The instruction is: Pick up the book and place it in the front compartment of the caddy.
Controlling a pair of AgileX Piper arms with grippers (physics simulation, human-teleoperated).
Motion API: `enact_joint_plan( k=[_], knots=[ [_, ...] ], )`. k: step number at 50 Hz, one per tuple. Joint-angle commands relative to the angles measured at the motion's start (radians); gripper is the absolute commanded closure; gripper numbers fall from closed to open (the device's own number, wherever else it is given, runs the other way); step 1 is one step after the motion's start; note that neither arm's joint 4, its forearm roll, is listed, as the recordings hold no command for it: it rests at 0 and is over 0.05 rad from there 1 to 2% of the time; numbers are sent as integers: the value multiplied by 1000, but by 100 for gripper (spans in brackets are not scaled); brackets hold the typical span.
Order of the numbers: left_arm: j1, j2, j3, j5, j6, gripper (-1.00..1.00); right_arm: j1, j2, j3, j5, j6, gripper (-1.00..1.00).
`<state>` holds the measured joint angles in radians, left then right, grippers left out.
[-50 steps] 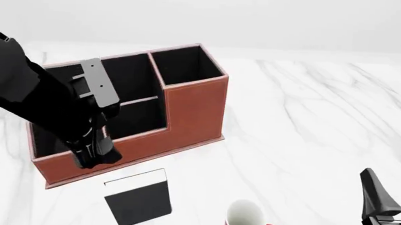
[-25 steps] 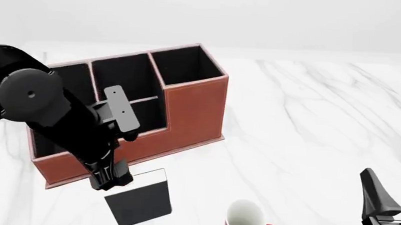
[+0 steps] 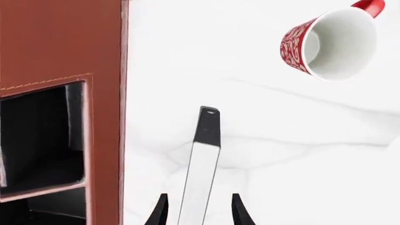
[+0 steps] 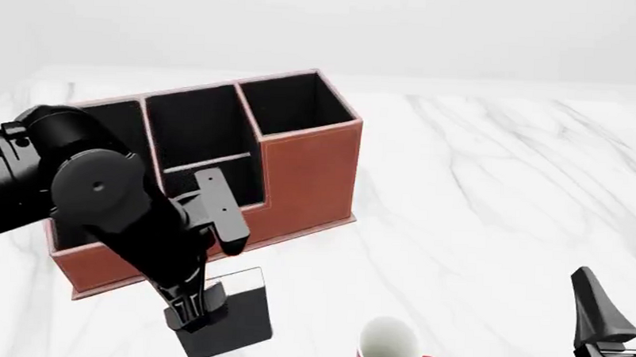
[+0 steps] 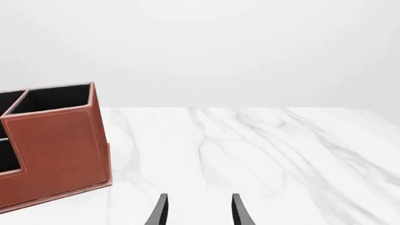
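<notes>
The book [image 4: 239,315] stands near the table's front edge, black cover with a white page-edge strip on top. In the left wrist view the book [image 3: 200,173] shows edge-on as a white strip between the fingertips. My left gripper [image 4: 192,313] [image 3: 199,213] is open and straddles the book, one finger on each side. The reddish-brown caddy [image 4: 302,174] [image 3: 59,37] [image 5: 56,154] sits just behind the book. Its front compartment [image 4: 198,127] is black inside and holds nothing. My right gripper [image 4: 621,304] [image 5: 199,213] is open at the near right, far from the book.
A white-and-red mug [image 4: 388,348] [image 3: 331,40] stands upright to the right of the book. My bulky left arm [image 4: 95,202] covers the caddy's front left wall. White marble table [image 4: 487,184] stretches to the right.
My left arm swung back from over the caddy toward the near edge and lowered, bringing its open gripper around the book. The right arm has not moved.
</notes>
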<state>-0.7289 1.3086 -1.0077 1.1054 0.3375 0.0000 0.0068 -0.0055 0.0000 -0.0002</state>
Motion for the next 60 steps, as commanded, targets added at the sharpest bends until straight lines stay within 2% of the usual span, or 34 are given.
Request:
enact_joint_plan(
  k=[1,6,10,12,13,14,16,33,34,42,50,53,54,56,58,60],
  knots=[
    [-13,24,28,-29,-13,-100,0,0,0,-1,0,-100],
    [-43,36,26,-34,-45,-100,0,0,0,-1,0,-100],
    [6,35,59,-62,2,-100,0,0,0,-1,0,-100],
    [7,36,62,-65,4,-100,0,0,0,-1,0,-100],
    [1,42,63,-70,-4,-100,0,0,0,-1,0,-100],
    [-36,93,91,-121,-42,-100,0,0,0,-1,0,-100],
    [-46,101,94,-124,-53,-100,0,0,0,-1,0,-100],
    [-67,129,100,-143,-70,-100,0,0,0,-1,0,-100],
    [-50,125,102,-146,-52,100,0,0,0,-1,0,-100],
    [-21,115,78,-110,-10,100,0,0,0,-1,0,-100],
    [28,99,0,-37,61,100,0,0,0,-1,0,-100],
    [23,103,-21,-20,63,100,0,0,0,-1,0,-100],
    [53,92,-33,-14,101,100,0,0,0,-1,0,-100],
    [20,104,-61,12,86,100,0,0,0,-1,0,-100],
    [52,95,-79,25,121,100,0,0,0,-1,0,-100],
    [47,97,-106,47,128,100,0,0,0,-1,0,-100]
  ],
)
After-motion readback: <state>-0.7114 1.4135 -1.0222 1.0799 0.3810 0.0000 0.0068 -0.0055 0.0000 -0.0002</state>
